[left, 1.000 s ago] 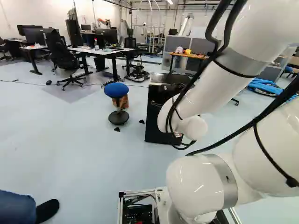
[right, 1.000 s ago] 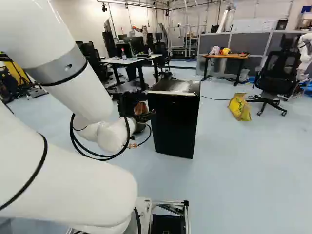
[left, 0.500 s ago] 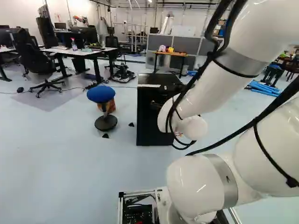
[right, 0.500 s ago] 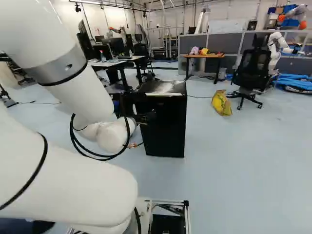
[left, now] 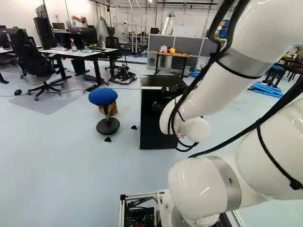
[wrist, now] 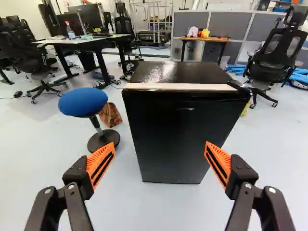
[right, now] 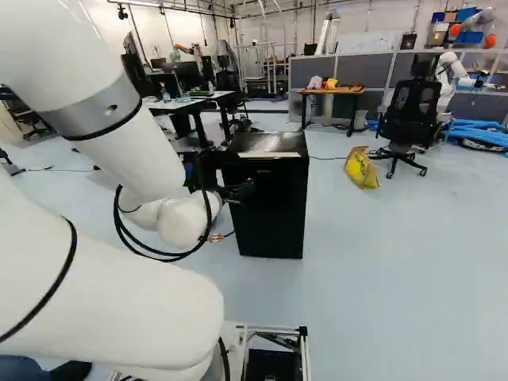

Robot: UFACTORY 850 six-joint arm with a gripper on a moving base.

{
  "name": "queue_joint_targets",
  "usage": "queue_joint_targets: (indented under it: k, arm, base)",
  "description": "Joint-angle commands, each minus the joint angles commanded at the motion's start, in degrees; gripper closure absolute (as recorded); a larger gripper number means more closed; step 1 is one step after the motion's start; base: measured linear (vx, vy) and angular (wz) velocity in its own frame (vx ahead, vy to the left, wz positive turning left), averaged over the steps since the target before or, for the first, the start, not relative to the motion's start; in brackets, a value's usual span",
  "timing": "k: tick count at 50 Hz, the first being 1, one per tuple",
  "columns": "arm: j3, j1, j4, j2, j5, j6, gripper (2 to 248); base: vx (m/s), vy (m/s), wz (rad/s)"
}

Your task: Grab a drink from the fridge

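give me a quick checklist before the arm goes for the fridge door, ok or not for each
1. Gripper open: ok, fingers wide apart.
2. Gripper empty: ok, nothing held.
3. Fridge ahead of gripper: ok.
4. Door open for reaching in: not ok, it is shut.
5. Drink inside: cannot tell, the shut door hides the inside.
6. People away from the base: not ok, a person's shoe shows at the lower left of the right base view.

Small pale lettering is standing on the upper front of the black fridge, below its top edge; the print is appearing too small to read.
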Motion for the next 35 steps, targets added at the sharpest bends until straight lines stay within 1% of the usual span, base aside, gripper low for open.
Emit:
queue_joint_targets:
  k: [29, 35]
  arm:
    - [0.0, 0.0, 0.0, 0.0, 0.0, 0.0, 3]
    - [0.0, 0.0, 0.0, 0.0, 0.0, 0.0, 3]
  base:
    - [0.042, 0.05, -0.137]
    - [0.043, 0.077, -0.028]
